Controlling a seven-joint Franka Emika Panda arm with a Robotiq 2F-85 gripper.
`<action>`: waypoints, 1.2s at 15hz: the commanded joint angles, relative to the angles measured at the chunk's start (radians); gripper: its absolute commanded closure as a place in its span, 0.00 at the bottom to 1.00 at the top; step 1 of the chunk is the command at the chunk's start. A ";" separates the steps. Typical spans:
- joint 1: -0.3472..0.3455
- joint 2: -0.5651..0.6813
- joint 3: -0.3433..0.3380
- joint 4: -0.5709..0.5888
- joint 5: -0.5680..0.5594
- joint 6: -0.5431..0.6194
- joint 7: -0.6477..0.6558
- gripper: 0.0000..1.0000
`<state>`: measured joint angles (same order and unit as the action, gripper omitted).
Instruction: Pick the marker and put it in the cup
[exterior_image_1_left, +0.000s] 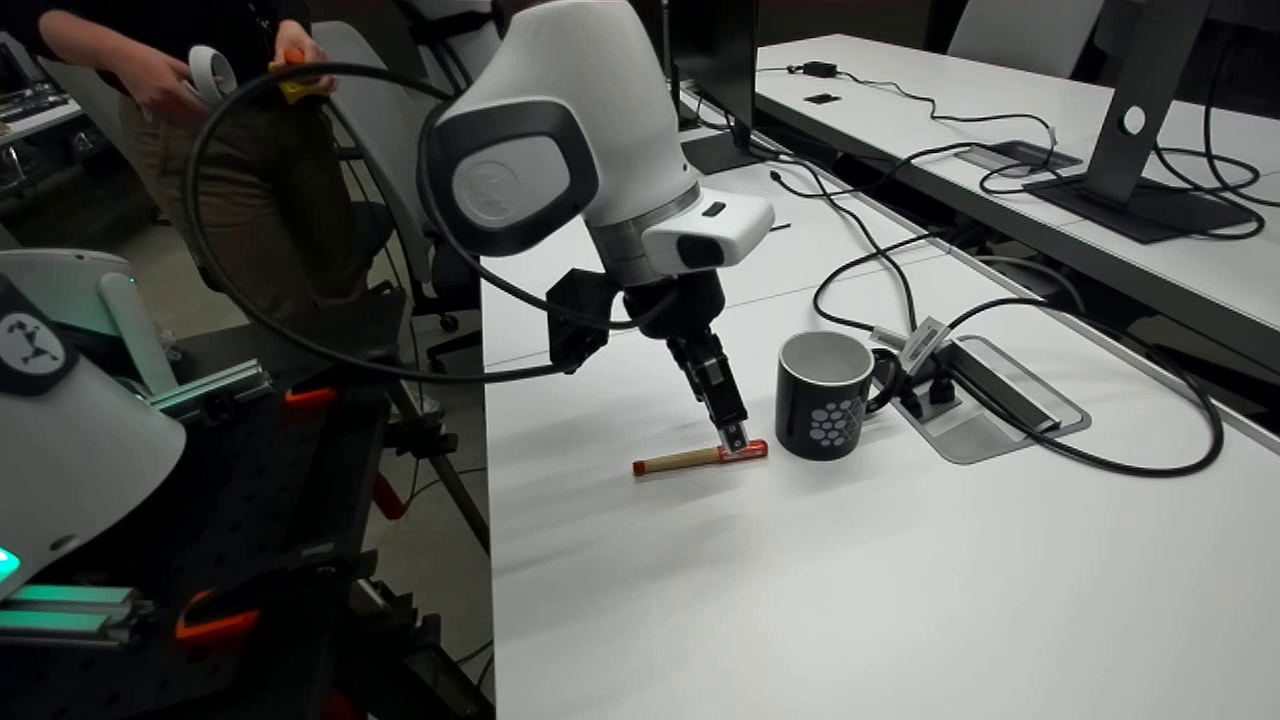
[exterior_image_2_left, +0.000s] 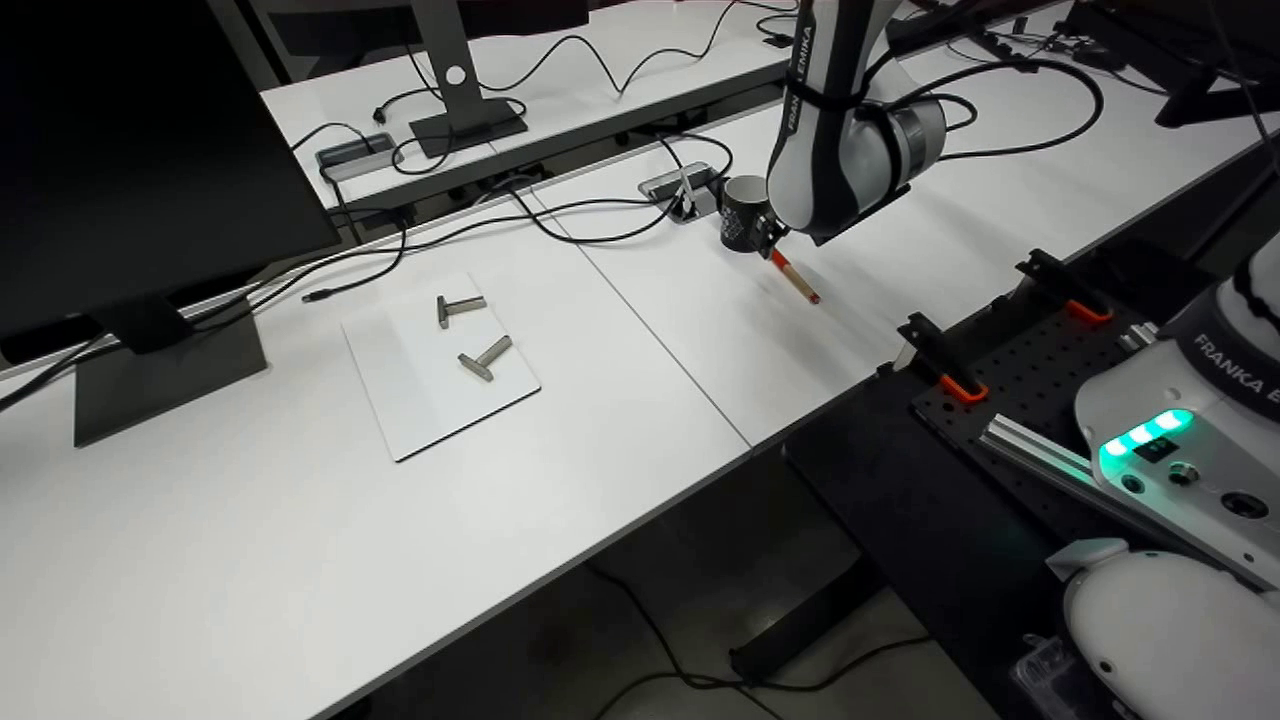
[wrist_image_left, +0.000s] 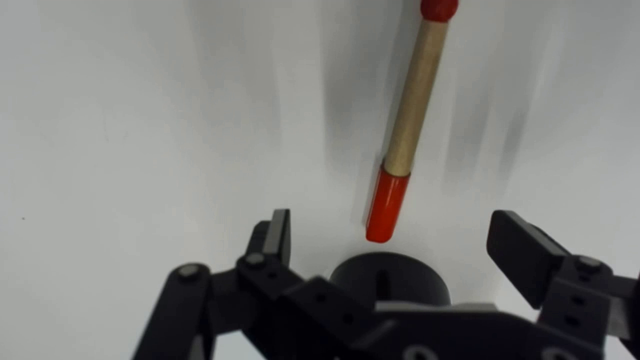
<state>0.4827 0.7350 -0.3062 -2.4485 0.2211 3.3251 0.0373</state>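
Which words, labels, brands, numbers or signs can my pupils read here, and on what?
"FRANKA EMIKA": arm.
"FRANKA E", cut off at the picture's edge: base.
Cable tag and black label: too small to read.
Disc: white symbol, no letters.
Mug: white dots, no letters.
No readable numbers.

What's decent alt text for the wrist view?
A tan marker with red ends lies on a white table, one end between the jaws of the open gripper. Just past that end, a black mug is partly hidden by the gripper.
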 joint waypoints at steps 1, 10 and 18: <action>-0.044 0.002 0.014 0.012 -0.044 -0.035 -0.009 0.00; -0.043 0.001 0.010 0.008 -0.050 -0.030 0.009 0.00; -0.032 0.004 0.000 0.009 -0.044 -0.027 0.015 0.00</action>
<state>0.4458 0.7350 -0.2970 -2.4430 0.1873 3.2959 0.0383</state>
